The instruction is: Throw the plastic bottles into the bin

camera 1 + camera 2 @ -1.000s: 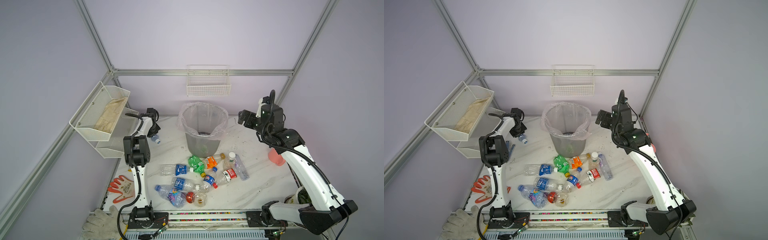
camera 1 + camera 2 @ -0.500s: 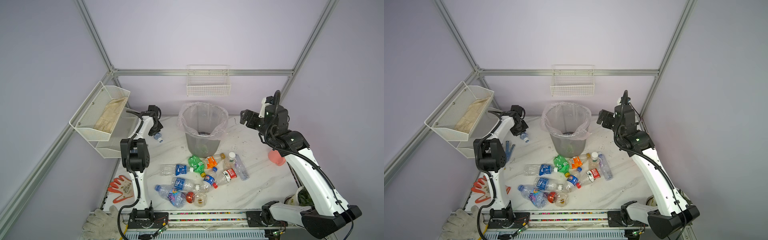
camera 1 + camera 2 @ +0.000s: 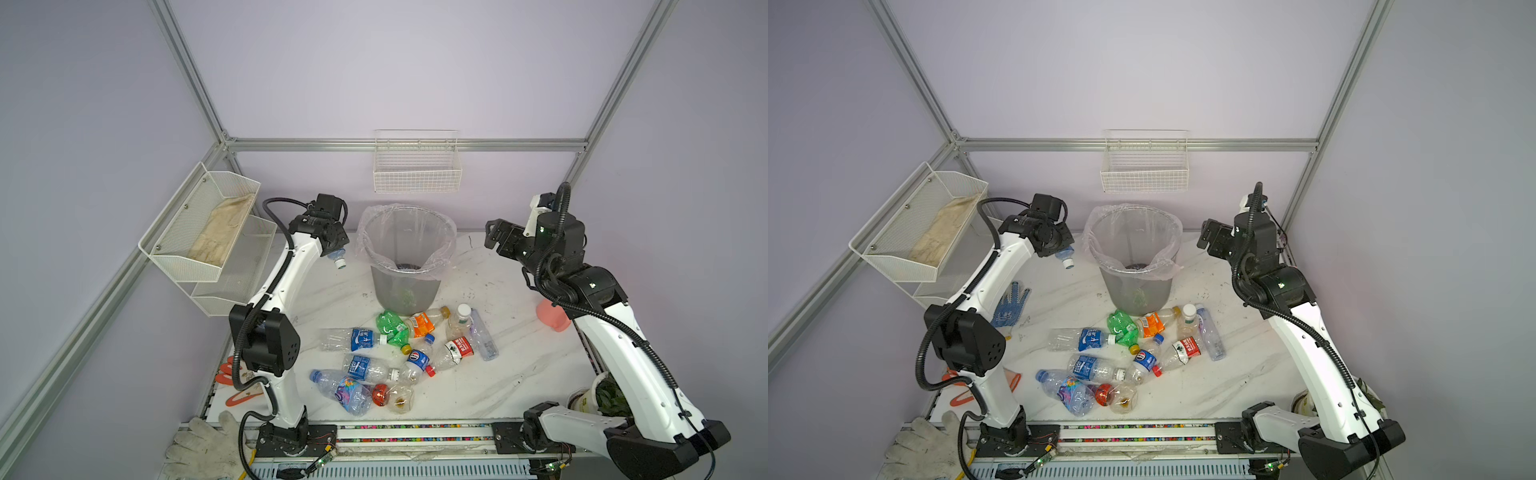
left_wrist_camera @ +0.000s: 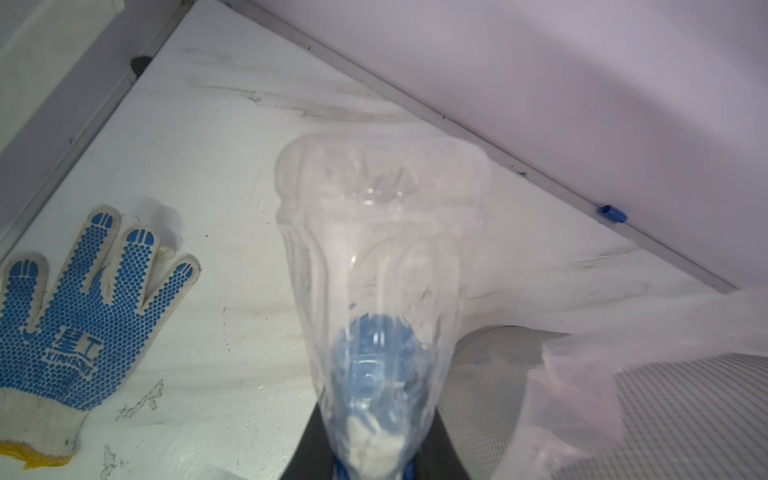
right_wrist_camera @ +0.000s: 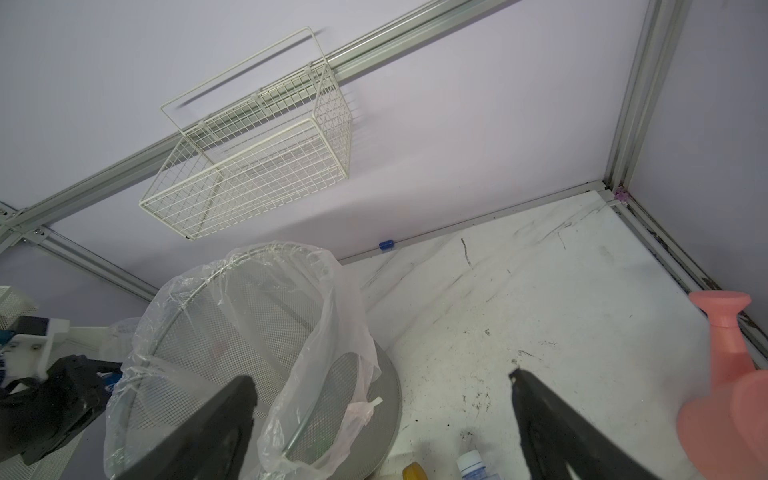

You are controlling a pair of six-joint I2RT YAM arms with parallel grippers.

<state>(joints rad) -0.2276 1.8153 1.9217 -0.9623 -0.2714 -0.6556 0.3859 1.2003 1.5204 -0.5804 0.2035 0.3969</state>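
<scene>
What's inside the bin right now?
The bin holds a clear bag liner; a dark patch shows at its bottom and something green shows through the mesh wall. The near wall hides the rest, so no bottle count is possible.

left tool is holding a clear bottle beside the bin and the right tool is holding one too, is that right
Not quite. The left tool does hold a clear bottle beside the bin, but the right tool holds nothing: the right wrist view shows its jaws wide apart with no bottle between them.
</scene>
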